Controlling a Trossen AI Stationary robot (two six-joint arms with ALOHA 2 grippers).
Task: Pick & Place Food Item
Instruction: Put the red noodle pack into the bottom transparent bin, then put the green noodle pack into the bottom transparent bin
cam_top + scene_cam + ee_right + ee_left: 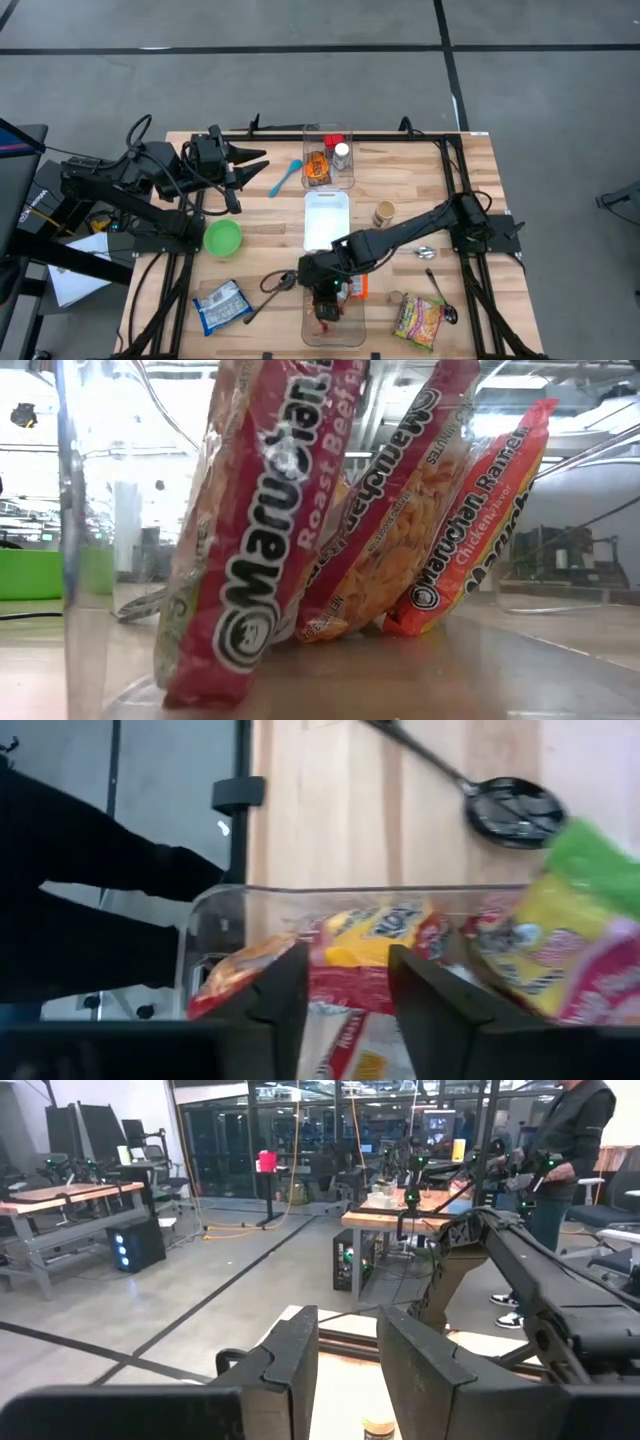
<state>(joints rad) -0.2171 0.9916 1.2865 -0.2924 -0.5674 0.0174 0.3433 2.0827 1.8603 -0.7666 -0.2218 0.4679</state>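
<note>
A clear bin (345, 335) stands at the table's near edge and holds several ramen packets (260, 530), which lean on one another on their lower ends. My right gripper (325, 290) hangs over the bin's far end, slanting down. Its fingers are open (348, 990), and the packets show through the gap. A blurred yellow-green packet (560, 950) shows beside one finger. An orange packet (357, 288) sits at the bin's right rim. My left gripper (245, 160) waits open at the far left, held level above the table (348, 1370). My right gripper stands open over the bin, and nothing sits between its fingers. The blurred yellow-green packet (520, 960) lies close to the outer side of one finger (450, 1010). Whether they touch, I cannot tell.
A white tray (327, 215) lies mid-table, and a second clear bin (328, 160) with bottles stands behind it. Around them are a green bowl (222, 237), a blue packet (222, 305), a yellow-green packet (420, 320), a jar (384, 213), a blue spoon (285, 177) and dark spoons (440, 295).
</note>
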